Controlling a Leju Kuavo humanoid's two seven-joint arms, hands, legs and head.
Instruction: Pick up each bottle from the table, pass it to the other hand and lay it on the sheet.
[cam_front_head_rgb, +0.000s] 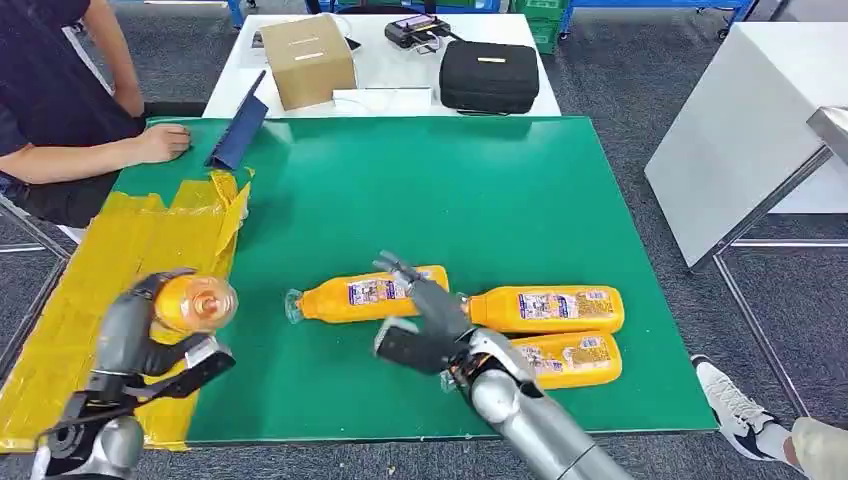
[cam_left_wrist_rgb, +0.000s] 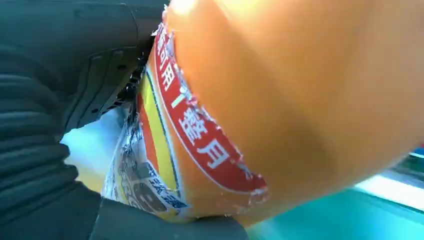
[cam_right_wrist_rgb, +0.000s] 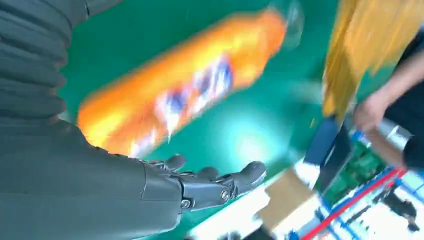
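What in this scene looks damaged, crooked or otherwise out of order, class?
The yellow sheet is crumpled, and its corner near the blue tablet is curled up off the green table. The label on the bottle held by the left hand is ragged along its edge. No spills are visible.

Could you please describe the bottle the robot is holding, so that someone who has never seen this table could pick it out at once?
Start at the yellow sheet along the left side of the green table. Over its near end the left hand grips an orange bottle, one round end turned up toward the head camera. The three other orange bottles lie flat on the green by the empty right hand.
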